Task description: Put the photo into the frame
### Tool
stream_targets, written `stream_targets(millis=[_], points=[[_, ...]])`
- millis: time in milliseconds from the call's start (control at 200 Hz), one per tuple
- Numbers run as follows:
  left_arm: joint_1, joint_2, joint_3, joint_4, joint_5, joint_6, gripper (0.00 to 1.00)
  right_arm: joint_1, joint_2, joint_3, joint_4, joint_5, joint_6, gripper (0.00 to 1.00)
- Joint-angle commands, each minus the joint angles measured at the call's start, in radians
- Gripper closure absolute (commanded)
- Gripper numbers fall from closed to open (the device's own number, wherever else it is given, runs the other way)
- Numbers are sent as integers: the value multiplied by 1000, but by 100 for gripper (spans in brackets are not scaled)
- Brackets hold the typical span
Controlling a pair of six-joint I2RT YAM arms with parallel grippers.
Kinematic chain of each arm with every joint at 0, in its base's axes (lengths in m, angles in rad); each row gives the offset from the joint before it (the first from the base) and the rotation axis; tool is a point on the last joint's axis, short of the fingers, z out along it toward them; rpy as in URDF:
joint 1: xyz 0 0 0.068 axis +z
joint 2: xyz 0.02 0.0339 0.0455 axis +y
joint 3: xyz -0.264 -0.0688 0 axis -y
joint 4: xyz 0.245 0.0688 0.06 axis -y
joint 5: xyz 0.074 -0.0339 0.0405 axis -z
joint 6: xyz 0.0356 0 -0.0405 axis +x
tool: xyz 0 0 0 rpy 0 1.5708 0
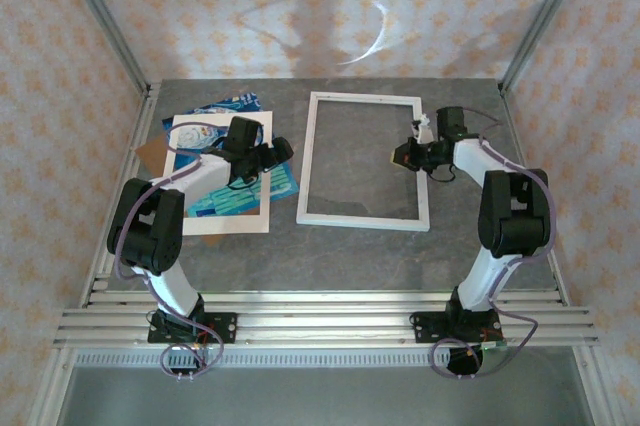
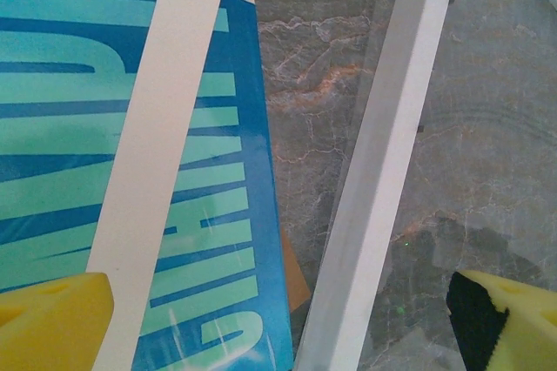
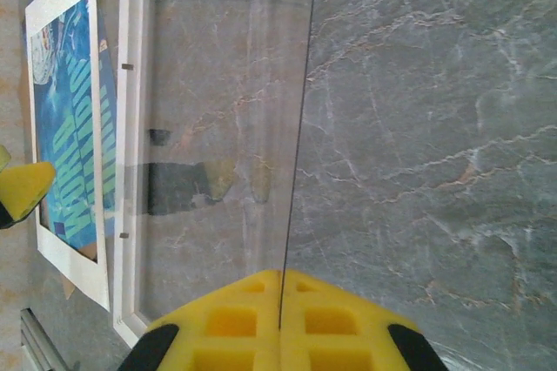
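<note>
Holds left gripper [image 1: 280,153] wide open over photo [image 2: 209,240] near counter's [image 1: 330,256] left edge; pinches clear sheet [image 3: 218,127] in closed right gripper [image 3: 280,319] over frame [image 1: 362,221].

Overhead camera looks down; wrist cameras close, both sharing frame [image 2: 376,171].

This is a robot test booth in a lab, not a home. The left arm [image 1: 160,231] and the right arm [image 1: 505,216] are bolted on bare aluminium rails [image 1: 320,321] behind the left gripper [image 1: 278,154] and the right gripper [image 1: 402,156]. Under both grippers lies a grey stone-look table top [image 1: 350,256], closed in by metal posts [image 1: 100,16] and cream patterned walls [image 1: 300,6] beyond them.
</note>
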Motion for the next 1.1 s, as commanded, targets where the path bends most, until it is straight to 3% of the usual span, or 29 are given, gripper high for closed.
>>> stream_targets(millis=[0, 1091], points=[[-7, -36, -13, -24, -31, 18, 0, -5, -22, 12, -15, 39, -28, 100], [-18, -21, -9, -38, -27, 40, 0, -16, -128, -70, 5, 199, 57, 100]])
